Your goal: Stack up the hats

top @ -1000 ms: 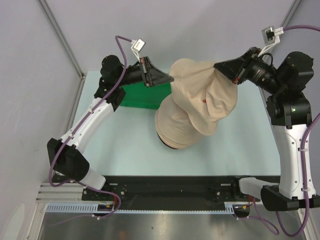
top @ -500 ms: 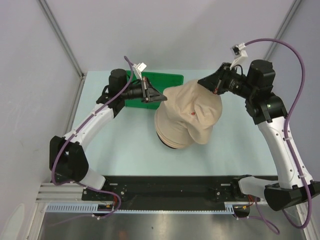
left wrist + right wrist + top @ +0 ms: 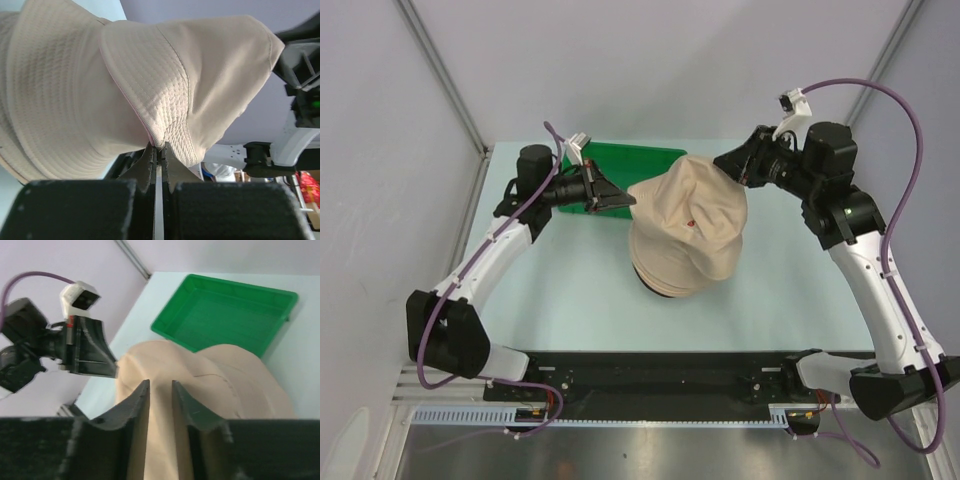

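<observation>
A beige hat [image 3: 692, 205] lies draped over the stack of hats [image 3: 665, 281] at the middle of the table. My left gripper [image 3: 626, 201] is shut on this top hat's left brim. In the left wrist view the fingertips [image 3: 159, 148] pinch the quilted brim edge [image 3: 170, 135], where a pink lining shows. My right gripper [image 3: 724, 163] sits at the hat's far right edge. In the right wrist view its jaws [image 3: 160, 385] stand a little apart, and the hat [image 3: 225, 385] shows through the gap and beyond it.
A green plastic tray [image 3: 620, 158] stands behind the left gripper at the back of the table; in the right wrist view this tray [image 3: 227, 322] lies just past the hat. Grey enclosure walls rise close on the left, right and back.
Both arms have come down and to the left, bringing the spread hat from above onto the stack. The right gripper's jaws have parted; the left gripper stays shut on the brim.
</observation>
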